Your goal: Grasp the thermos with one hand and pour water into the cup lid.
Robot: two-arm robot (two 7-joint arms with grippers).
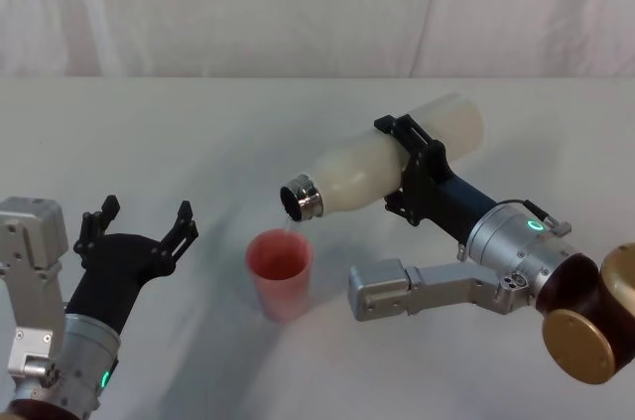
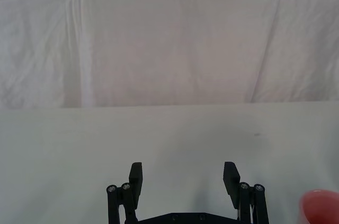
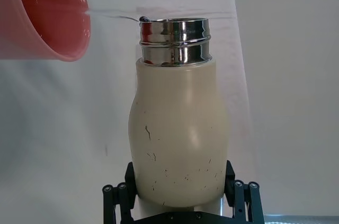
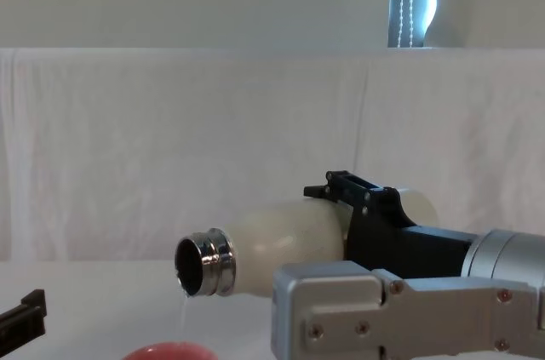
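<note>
The right gripper (image 1: pixel 422 174) is clamped around the body of the thermos (image 1: pixel 382 172), its black fingers pressed against either side of the cream-white shell a little behind the bottle's middle; in the right wrist view the same fingers (image 3: pixel 121 195) hug the lower flanks of the thermos (image 3: pixel 180 128). The bottle lies tipped well over, close to level, with its base pointing back past the gripper and its shiny steel neck (image 1: pixel 301 198) reaching out ahead of it and slightly downward. Just below and ahead of that neck stands the cup lid (image 1: pixel 280 274), upright on the white table (image 1: pixel 198 142) with its open mouth up — a thin thread of water runs from the neck's lip into it, seen clearly in the right wrist view between the steel rim and the cup lid (image 3: pixel 45 15). From the chest view the thermos (image 4: pixel 281 245) juts out from the gripper (image 4: pixel 362 207), and the top of the cup lid (image 4: pixel 170 351) sits under the mouth. The left gripper (image 1: pixel 139 231) rests apart on the other side of the cup lid, fingers spread and holding nothing — the left wrist view shows its fingertips (image 2: pixel 135 173) parted above bare table.
</note>
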